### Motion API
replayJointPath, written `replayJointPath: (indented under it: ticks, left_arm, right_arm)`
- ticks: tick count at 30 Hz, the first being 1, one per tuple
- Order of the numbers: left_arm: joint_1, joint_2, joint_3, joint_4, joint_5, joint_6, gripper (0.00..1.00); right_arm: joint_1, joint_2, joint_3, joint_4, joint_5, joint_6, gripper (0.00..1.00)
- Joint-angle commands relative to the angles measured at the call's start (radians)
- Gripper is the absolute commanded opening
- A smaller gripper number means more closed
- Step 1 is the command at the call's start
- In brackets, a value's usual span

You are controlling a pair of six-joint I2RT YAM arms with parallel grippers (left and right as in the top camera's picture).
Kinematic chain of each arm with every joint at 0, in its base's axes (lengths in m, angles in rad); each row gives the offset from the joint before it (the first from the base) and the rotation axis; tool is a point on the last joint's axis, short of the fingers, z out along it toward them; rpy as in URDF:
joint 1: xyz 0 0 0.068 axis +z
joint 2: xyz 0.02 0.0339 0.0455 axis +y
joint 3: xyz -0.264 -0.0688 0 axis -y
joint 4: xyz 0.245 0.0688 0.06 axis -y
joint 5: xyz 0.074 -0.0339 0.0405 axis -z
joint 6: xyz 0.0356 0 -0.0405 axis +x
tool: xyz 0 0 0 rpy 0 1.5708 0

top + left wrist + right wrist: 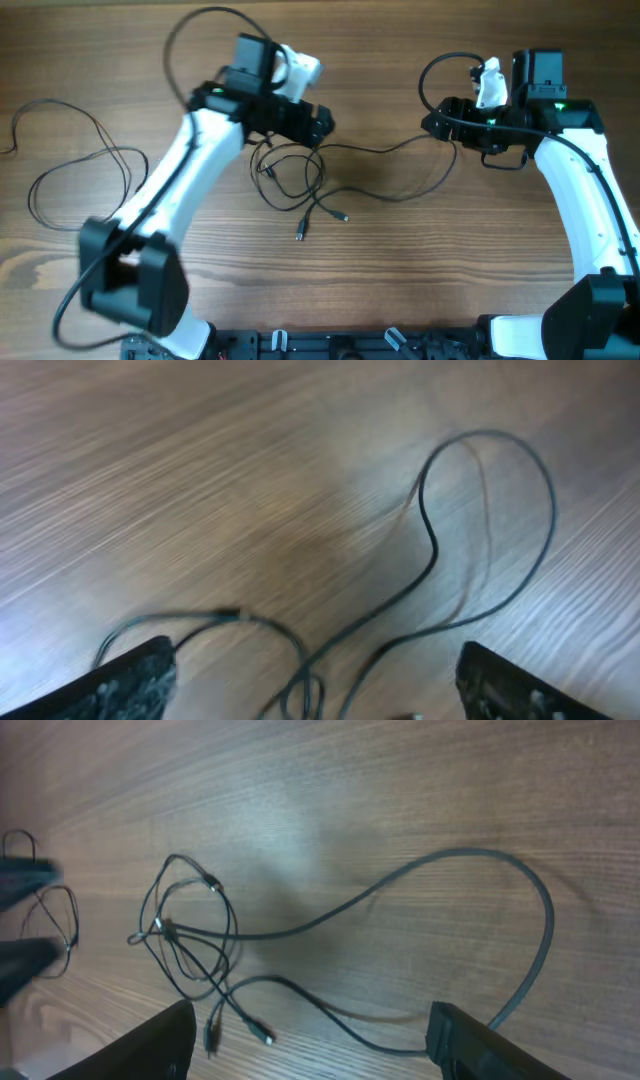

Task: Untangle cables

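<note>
The thin black cables [290,178] lie in a loose tangle at the table's middle, with two silvery plug ends [300,234] toward the front. One strand [400,146] runs right and loops back under the right arm. My left gripper [318,127] is open high above the tangle's far edge; in the left wrist view [320,695] crossing strands [430,560] lie between its fingers, untouched. My right gripper [433,125] is open at the strand's right end. The right wrist view [315,1055] shows the tangle [190,940] and the long loop [520,890].
A separate thin black wire [80,160] lies in wide loops at the table's left. Thicker arm cables arch above the left arm [200,35] and the right arm [440,70]. The arm bases [350,345] stand at the front edge.
</note>
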Motion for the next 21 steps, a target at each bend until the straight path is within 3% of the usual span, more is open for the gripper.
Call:
replayJointPath:
  ticks: [1,2,8,12,14,15,17,21]
  left_arm:
    - [-0.045,0.085,-0.006,0.048,0.016,0.047,0.78]
    - [-0.055,0.1,-0.006,0.051,0.016,0.048,0.74]
    - [-0.116,0.201,-0.006,0.082,0.001,0.051,0.71]
    - [-0.117,0.249,-0.006,0.107,-0.101,-0.021,0.47]
    - [-0.117,0.241,-0.006,0.119,-0.129,-0.026,0.08]
    - [-0.117,0.234,-0.006,0.124,-0.145,-0.047,0.04]
    - [-0.117,0.155,0.005,0.138,-0.223,-0.163,0.04]
    - [-0.117,-0.035,0.021,0.156,-0.229,-0.268,0.04]
  right_arm:
    - [0.001,-0.015,0.014,-0.003,-0.016,-0.033,0.77]
    - [0.001,-0.015,0.014,-0.003,-0.016,-0.033,0.77]
    - [0.001,-0.015,0.012,-0.003,-0.016,-0.035,0.76]
    - [0.001,-0.015,0.012,-0.006,0.007,-0.035,0.76]
    - [0.001,-0.015,0.012,-0.014,0.034,-0.035,0.75]
    - [0.001,-0.015,0.012,-0.015,0.037,-0.036,0.76]
    - [0.001,-0.015,0.011,-0.018,0.045,-0.036,0.76]
    - [0.001,-0.015,0.01,-0.019,0.05,-0.035,0.76]
